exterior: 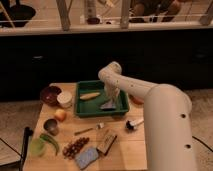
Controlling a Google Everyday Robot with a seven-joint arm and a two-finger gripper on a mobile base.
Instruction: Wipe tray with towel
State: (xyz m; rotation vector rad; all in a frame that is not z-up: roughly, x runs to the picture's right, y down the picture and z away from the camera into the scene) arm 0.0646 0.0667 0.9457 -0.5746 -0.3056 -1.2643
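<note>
A green tray stands at the back middle of the wooden table. My gripper reaches down into the tray's right half from the bent white arm. It is shut on a pale grey towel, whose lower end rests on the tray floor. A yellow banana-like object lies in the tray's left half, apart from the towel.
Left of the tray are a dark red bowl, a white cup, an orange fruit and a metal cup. In front lie grapes, a blue sponge, a brown packet and a white brush.
</note>
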